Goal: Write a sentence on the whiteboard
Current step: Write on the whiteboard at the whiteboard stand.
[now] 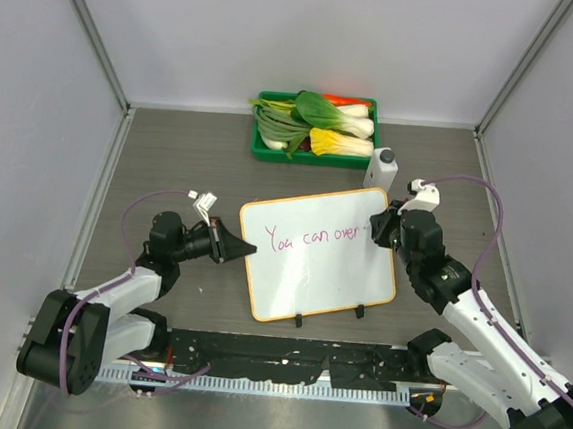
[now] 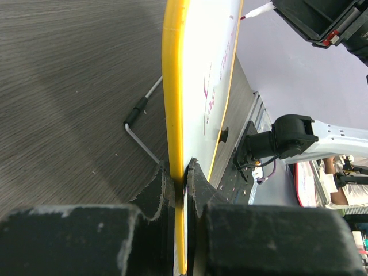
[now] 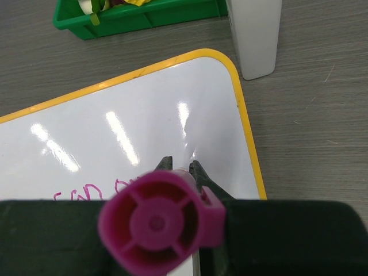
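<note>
The whiteboard (image 1: 311, 277), white with an orange-yellow rim, stands propped at a slant in the middle of the table. Pink handwriting on it reads "You can over" (image 1: 314, 239). My left gripper (image 1: 248, 249) is shut on the board's left edge; in the left wrist view the yellow rim (image 2: 174, 86) runs straight between the closed fingers (image 2: 152, 190). My right gripper (image 1: 376, 229) sits at the board's upper right, shut on a magenta marker (image 3: 161, 221). The marker's tip (image 2: 246, 16) is at the board surface just past the last written letters (image 3: 86, 192).
A green tray (image 1: 262, 152) of leafy vegetables sits at the back. A white rectangular block (image 1: 383, 168) stands just beyond the board's top right corner, also in the right wrist view (image 3: 255, 34). Wire stand legs (image 2: 141, 123) prop the board from behind. A black rail (image 1: 294, 361) runs along the near edge.
</note>
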`<state>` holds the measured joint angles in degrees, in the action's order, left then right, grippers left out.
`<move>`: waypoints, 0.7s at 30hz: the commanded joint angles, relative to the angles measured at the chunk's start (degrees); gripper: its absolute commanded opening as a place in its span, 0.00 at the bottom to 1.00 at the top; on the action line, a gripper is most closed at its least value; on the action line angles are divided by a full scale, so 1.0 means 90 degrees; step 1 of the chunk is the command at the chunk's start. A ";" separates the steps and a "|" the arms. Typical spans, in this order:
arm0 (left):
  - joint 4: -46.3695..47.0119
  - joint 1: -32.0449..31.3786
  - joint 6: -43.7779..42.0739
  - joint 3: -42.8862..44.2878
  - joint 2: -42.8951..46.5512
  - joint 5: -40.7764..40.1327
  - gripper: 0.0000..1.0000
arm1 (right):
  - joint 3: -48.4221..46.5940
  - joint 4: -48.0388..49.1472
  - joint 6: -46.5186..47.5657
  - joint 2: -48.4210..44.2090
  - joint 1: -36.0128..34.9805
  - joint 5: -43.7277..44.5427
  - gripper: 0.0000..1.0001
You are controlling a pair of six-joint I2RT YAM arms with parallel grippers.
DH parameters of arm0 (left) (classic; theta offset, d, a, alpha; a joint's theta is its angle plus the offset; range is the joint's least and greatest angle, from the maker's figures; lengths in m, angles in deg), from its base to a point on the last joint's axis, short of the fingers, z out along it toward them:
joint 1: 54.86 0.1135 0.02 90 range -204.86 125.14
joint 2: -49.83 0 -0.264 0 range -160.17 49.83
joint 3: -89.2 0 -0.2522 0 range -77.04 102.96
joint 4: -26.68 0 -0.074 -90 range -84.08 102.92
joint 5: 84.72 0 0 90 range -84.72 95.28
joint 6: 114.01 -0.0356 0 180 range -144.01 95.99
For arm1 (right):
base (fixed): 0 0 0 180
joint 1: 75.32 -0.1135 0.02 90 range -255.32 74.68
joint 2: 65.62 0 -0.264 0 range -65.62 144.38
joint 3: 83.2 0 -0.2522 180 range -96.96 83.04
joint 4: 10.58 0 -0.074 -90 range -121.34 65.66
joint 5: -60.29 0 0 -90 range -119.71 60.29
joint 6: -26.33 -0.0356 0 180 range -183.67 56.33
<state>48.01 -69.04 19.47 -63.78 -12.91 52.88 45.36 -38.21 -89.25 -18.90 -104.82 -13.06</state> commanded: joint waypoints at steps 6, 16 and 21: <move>-0.0198 0.0003 -0.0613 0.0021 -0.0138 -0.0396 0.00 | 0.0064 0.0535 -0.0048 0.0209 0.0016 0.0036 0.01; -0.0188 -0.0007 -0.0613 0.0011 -0.0109 -0.0415 0.00 | 0.0220 0.0555 -0.0019 0.0258 0.0016 -0.0248 0.01; -0.0178 0.0003 -0.0613 0.0021 -0.0138 -0.0405 0.00 | 0.0338 0.0360 -0.0038 0.0141 0.0016 -0.0375 0.01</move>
<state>48.06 -69.04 19.50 -63.78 -13.21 52.90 47.20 -34.18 -89.38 -17.00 -104.82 -15.18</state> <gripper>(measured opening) 0.072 0.197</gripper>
